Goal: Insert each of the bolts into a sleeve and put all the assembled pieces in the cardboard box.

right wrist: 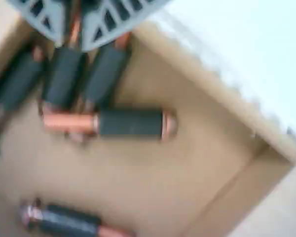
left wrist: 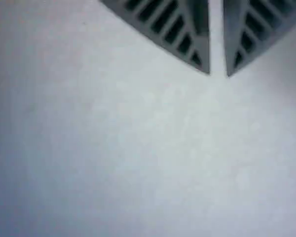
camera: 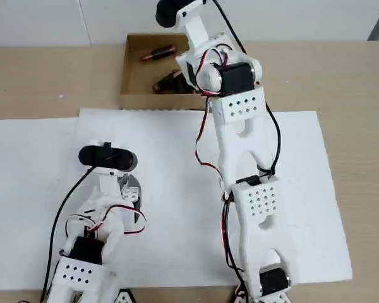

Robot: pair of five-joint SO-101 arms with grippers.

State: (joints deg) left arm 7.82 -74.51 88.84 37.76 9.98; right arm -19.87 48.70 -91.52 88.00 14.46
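Near, the left gripper (left wrist: 218, 73), jaws almost together and empty, over the white sheet (left wrist: 138, 158); farther, the right gripper (right wrist: 74, 34) over the cardboard box (right wrist: 227, 113), jaws closed on the copper end of an assembled piece (right wrist: 64, 74). Judged rigid, smooth, prone to roll; best held across the dark sleeve (right wrist: 130, 123)

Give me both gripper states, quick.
Left gripper: closed, holding nothing, over the paper.
Right gripper: closed on a piece, it seems, inside the box.
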